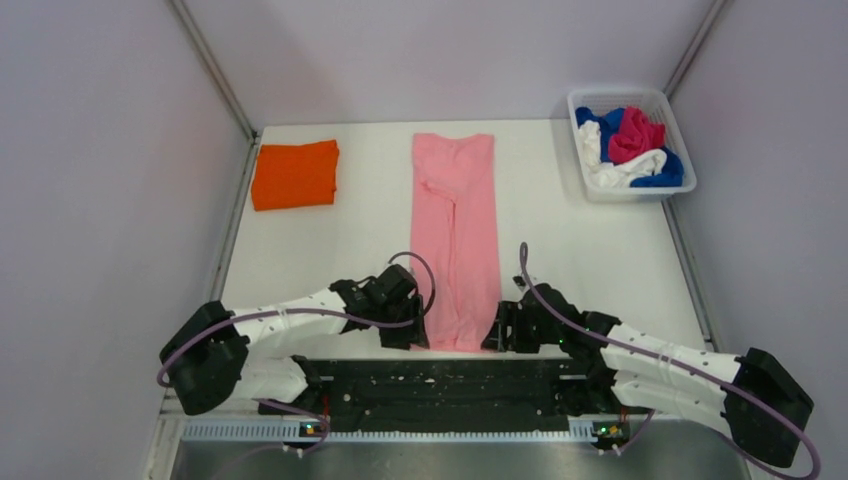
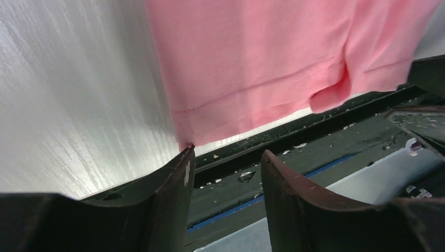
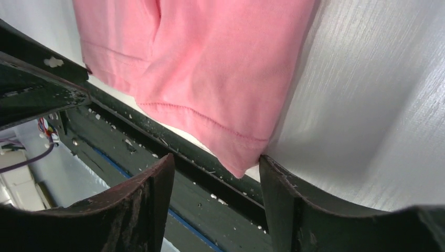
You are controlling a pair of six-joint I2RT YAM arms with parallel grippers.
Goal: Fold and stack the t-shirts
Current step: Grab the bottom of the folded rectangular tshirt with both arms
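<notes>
Left gripper (image 2: 226, 152), right gripper (image 3: 216, 157): my jaws stand apart, empty, one at each near hem corner of the light pink t-shirt (image 1: 455, 230). Shirt runs off toward 12 o'clock, long axis 12-to-6. Both arms equally near.

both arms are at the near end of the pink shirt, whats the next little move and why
Probably slide both grippers slightly forward and close on the near hem corners. The pink t-shirt lies as a long strip, and the left gripper and right gripper sit open at its corners, gripping nothing yet.
</notes>
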